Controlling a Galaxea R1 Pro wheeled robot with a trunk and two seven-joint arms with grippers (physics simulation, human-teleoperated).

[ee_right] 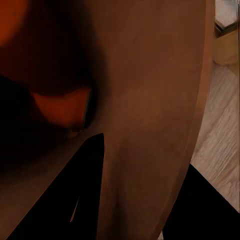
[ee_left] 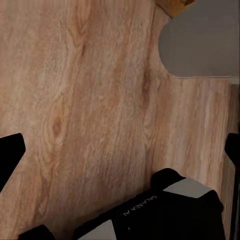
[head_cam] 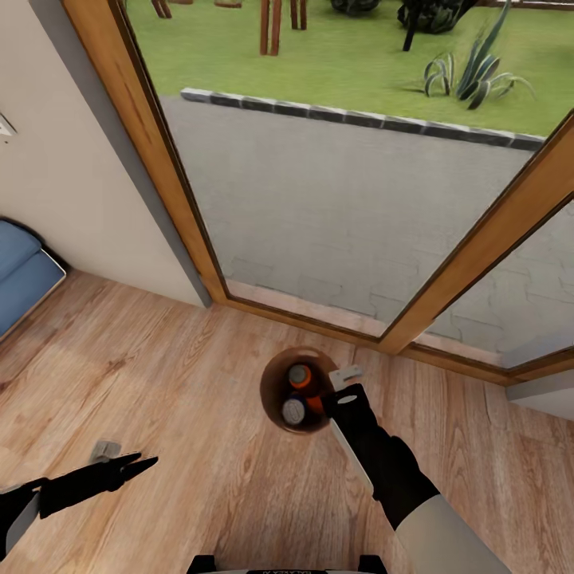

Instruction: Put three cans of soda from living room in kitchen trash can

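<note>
The tash can [head_cam: 269,392], a small round bin with a glossy brown inside, hangs above the wood floor in the head view. Inside it stand cans of soda: an orange one [head_cam: 300,375], one with a silvery top [head_cam: 293,411], and an orange side [head_cam: 314,403] behind that. My right gripper [head_cam: 335,396] is shut on the bin's right rim. In the right wrist view, one finger [ee_right: 75,200] lies inside the brown wall [ee_right: 150,100] and the other outside, with an orange can [ee_right: 62,110] deeper in. My left gripper [head_cam: 137,464] hangs open at lower left, its fingertips [ee_left: 10,157] far apart.
Wood-framed glass doors [head_cam: 191,215] stand just ahead, with paving and lawn beyond. A blue sofa [head_cam: 20,279] sits at the left by the pale wall. Light plank floor [head_cam: 159,375] spreads around me. My own base [ee_left: 165,210] shows under the left gripper.
</note>
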